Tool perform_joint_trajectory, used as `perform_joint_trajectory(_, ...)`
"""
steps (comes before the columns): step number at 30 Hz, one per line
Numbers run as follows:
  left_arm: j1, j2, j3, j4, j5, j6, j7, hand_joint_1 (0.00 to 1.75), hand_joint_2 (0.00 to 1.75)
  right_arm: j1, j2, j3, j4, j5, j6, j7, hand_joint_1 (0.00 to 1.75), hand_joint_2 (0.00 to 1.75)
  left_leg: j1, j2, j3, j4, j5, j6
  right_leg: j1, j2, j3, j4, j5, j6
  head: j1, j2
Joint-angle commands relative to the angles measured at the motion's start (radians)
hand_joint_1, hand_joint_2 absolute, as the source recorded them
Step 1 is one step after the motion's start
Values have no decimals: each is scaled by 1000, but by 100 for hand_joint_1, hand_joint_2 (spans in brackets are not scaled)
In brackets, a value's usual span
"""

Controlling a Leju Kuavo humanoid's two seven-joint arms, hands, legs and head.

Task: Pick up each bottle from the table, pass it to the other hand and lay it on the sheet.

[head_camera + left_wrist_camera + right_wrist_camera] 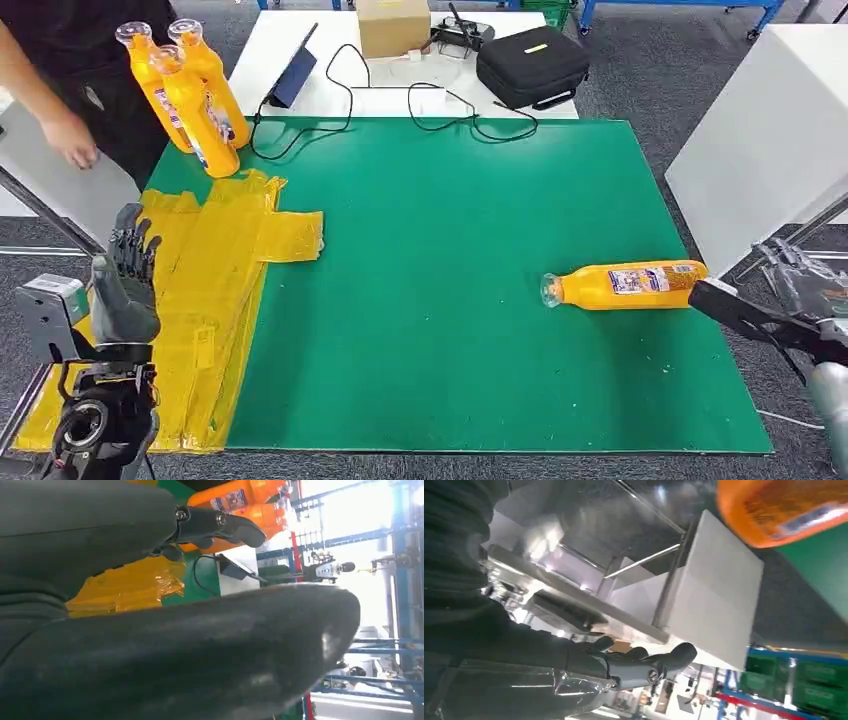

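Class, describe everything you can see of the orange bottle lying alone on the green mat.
The bottle is orange, apparently plastic, with a clear open-looking neck and a white, blue and red label round its middle. It lies on its side on the green mat, near the mat's right edge, neck pointing left. The right hand reaches in at its base; actual contact cannot be told. Nothing grips it.

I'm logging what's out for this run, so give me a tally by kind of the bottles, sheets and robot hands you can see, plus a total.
Orange bottles standing at the far left corner: 3
Orange bottle lying on the green mat: 1
Yellow sheet: 1
Robot hands: 2, left hand and right hand, both holding nothing
Total: 7
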Motion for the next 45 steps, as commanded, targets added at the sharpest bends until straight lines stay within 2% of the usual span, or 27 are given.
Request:
perform_joint_trajectory(1,-17,-10,20,19,3,1,-3,0,0,-109,48,128,135,-5,-2,-6,0,175,0,5,6,-2,-1,1,1,2,5,-3,1,-4,0,0)
perform_joint_trajectory(9,-17,-18,26,11,20,-6,3,0,0,-151,58,186,184,-27,-8,-21,0,175,0,4,5,-1,-1,1,1,2,4,-2,0,-3,0,0)
perform_joint_trajectory(21,-17,-12,30,11,20,-5,3,0,0,-152,71,203,196,-26,-10,-19,0,175,0,3,4,-1,-1,1,1,1,4,-1,0,-3,0,0)
perform_joint_trajectory(30,-1,-14,26,3,47,-4,6,0,0,-220,98,287,297,-32,-4,-37,0,175,0,4,5,-1,-1,1,1,2,4,-2,0,-3,0,0)
perform_joint_trajectory(38,-29,-22,14,21,59,-14,12,0,0,-204,107,306,313,-34,-16,-28,0,175,0,2,5,-1,-1,1,1,-1,5,-2,0,-3,0,0)
perform_joint_trajectory(45,-19,-24,26,18,71,-16,6,0,0,-322,158,367,451,-16,-9,-38,0,175,-1,5,4,-1,-1,1,0,3,2,-1,1,-3,0,0)
